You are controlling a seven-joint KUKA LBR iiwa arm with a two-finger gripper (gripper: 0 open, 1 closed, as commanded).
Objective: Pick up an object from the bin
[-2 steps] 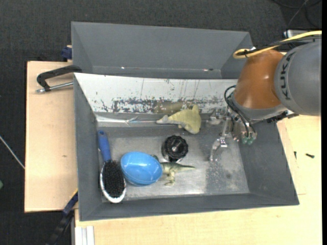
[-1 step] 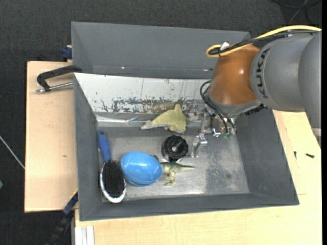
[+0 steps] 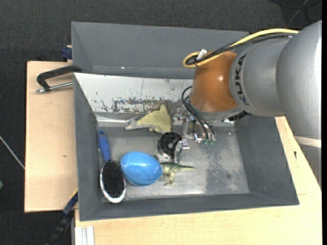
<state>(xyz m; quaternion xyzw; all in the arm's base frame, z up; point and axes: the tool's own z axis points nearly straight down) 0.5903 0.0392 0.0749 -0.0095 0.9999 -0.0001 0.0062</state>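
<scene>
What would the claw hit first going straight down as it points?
Probably the small black round object just left of the claw; depth is unclear, so it may miss and reach the bare floor of the grey metal bin.

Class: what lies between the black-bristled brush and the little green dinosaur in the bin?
In the camera view, a blue egg-shaped thing lies between the brush and the dinosaur.

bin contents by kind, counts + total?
Brush: 1
Blue egg: 1
Green dinosaur: 1
Yellowish limp thing: 1
Black round thing: 1
Total: 5
</scene>
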